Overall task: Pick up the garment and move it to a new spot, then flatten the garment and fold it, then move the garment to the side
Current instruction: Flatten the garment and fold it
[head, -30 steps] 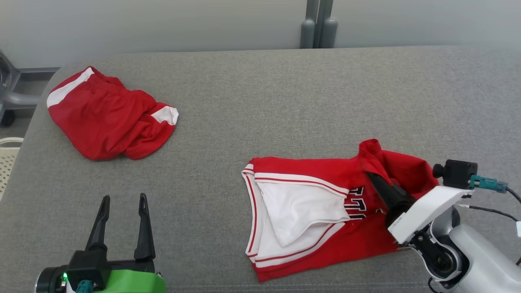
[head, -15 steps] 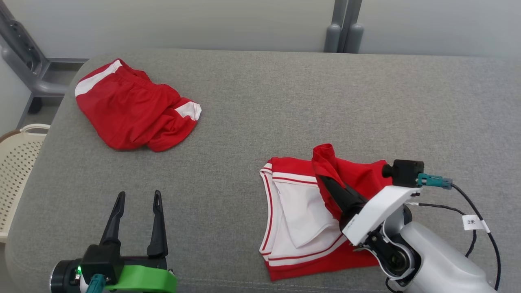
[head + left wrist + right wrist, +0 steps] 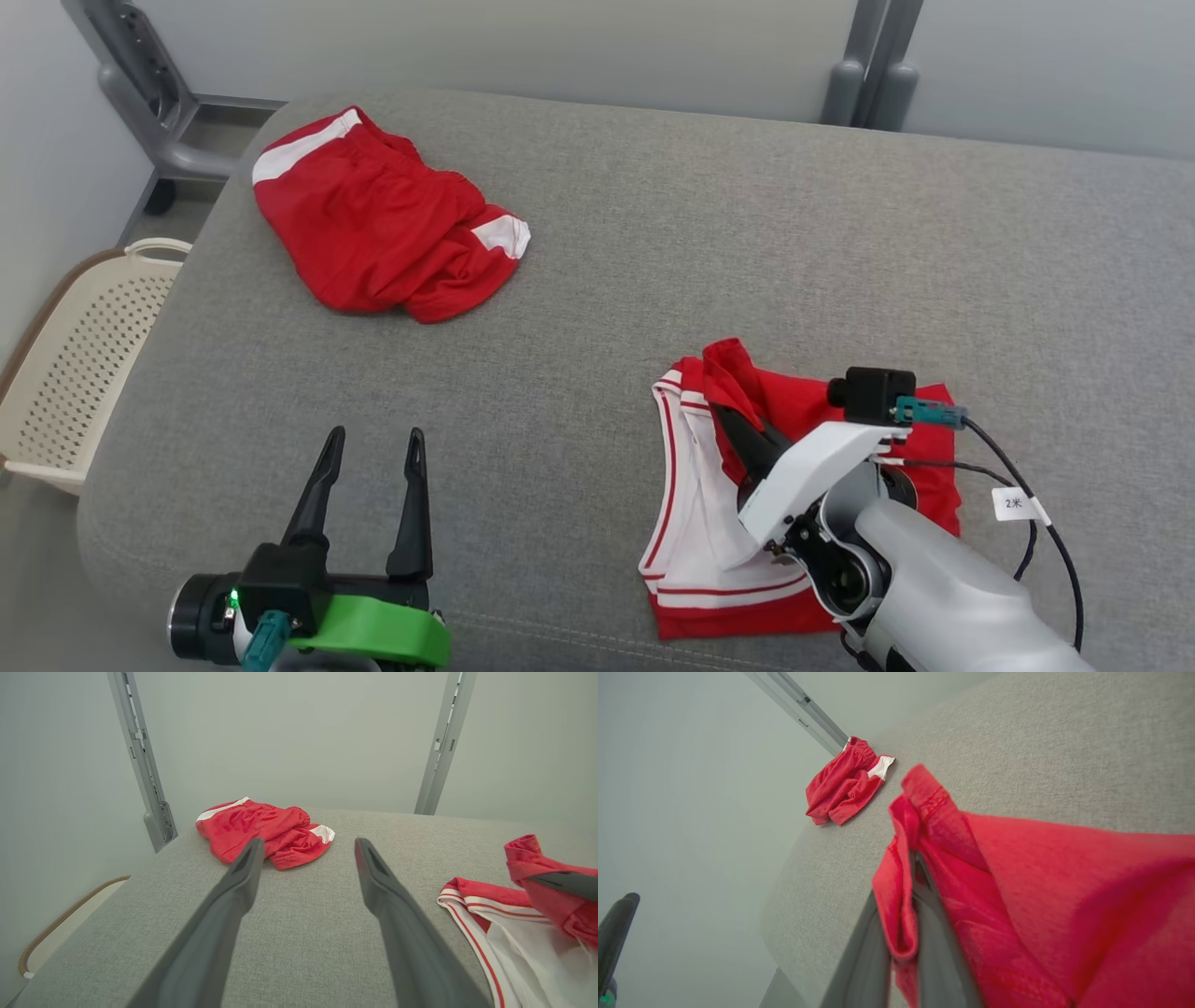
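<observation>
**Right hand pinching jersey fold**

Right hand [image 3: 721, 413] clamped tight on a raised red fold of the jersey [image 3: 695, 485]. The rest of the jersey lies flat beneath it, near right on the bench [image 3: 747, 233]. Left hand [image 3: 373, 443] spread wide, empty, well apart. Red shorts [image 3: 373, 224] crumpled far left.

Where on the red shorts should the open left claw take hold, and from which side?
Probably the bunched lobe beside the white patch, at the near right edge of the red shorts. There the cloth gathers into raised folds that a pinch could catch. The left claw would best come from the near side, its own side.
</observation>
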Robot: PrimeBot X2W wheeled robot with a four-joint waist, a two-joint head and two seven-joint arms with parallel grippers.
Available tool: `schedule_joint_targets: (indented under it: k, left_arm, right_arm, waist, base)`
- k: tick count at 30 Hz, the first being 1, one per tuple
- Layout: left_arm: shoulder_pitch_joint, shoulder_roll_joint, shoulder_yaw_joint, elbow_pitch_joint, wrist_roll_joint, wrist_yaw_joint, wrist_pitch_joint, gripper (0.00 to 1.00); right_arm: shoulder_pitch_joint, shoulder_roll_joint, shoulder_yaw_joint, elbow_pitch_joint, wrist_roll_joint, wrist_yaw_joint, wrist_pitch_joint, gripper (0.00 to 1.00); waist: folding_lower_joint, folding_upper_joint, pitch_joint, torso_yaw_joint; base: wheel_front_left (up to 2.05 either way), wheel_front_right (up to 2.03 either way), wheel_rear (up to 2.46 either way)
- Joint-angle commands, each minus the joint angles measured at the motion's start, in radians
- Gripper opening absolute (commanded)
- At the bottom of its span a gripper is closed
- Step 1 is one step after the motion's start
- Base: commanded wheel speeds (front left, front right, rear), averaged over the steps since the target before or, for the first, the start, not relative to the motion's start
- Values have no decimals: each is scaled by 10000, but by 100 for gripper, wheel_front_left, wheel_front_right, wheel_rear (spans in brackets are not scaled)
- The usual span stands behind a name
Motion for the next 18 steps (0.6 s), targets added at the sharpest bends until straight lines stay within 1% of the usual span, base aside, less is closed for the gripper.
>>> schedule_joint_targets:
  k: [1,4,5,6,7,9,14,18]
  left_arm:
    - [-136,3,-23,25,-100,51,-24,100]
    - [-81,3,-91,67,-119,104,-24,100]
    - [-63,3,-92,70,-119,105,-24,100]
    - [-45,3,-84,73,-114,105,-24,100]
    - [-28,3,-74,77,-117,105,-24,100]
    - [-1,3,-26,76,-119,115,-24,100]
    - [50,3,46,77,-120,135,-24,100]
    - [84,3,91,50,-94,137,-24,100]
  right_arm:
    - [-117,69,43,285,-36,2,-116,0]
    - [-282,254,155,866,-61,2,-288,0]
    - [-313,299,191,975,-20,2,-340,26]
    - [-339,323,233,1059,21,3,-361,68]
    - [-352,359,250,1103,128,2,-398,100]
    - [-444,341,302,1117,222,2,-441,100]
    - [-414,164,252,628,543,2,-629,100]
    - [-91,-260,84,-354,798,2,-778,100]
  waist:
    - [0,0,-26,220]
    - [0,0,-63,335]
    - [0,0,-67,355]
    - [0,0,-68,369]
    - [0,0,-66,373]
    - [0,0,-61,352]
    - [0,0,-70,244]
    - [0,0,-80,104]
  base:
    - [0,0,0]
    - [0,0,0]
    - [0,0,0]
    - [0,0,0]
    - [0,0,0]
    - [0,0,0]
    - [0,0,0]
    - [0,0,0]
